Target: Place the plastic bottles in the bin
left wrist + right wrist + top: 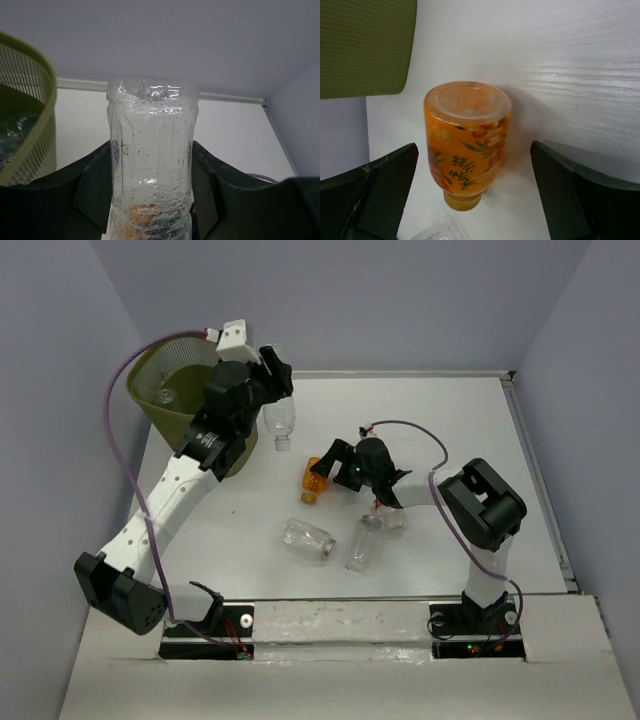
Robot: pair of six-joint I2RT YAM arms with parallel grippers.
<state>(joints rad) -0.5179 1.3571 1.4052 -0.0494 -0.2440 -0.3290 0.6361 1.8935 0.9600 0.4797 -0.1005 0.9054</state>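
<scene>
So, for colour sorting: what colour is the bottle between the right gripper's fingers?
Orange bottle; right wrist view.

The clear bottle (152, 160) is glossy, ribbed plastic, the orange bottle (465, 145) smooth and shiny, the bin (30, 125) matt mesh, the surface (570, 60) faintly grained.

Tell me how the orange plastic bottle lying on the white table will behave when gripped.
The orange plastic bottle lies on its side and has a round body, so a nudge would probably roll it. Its glossy label may slip when squeezed.
</scene>
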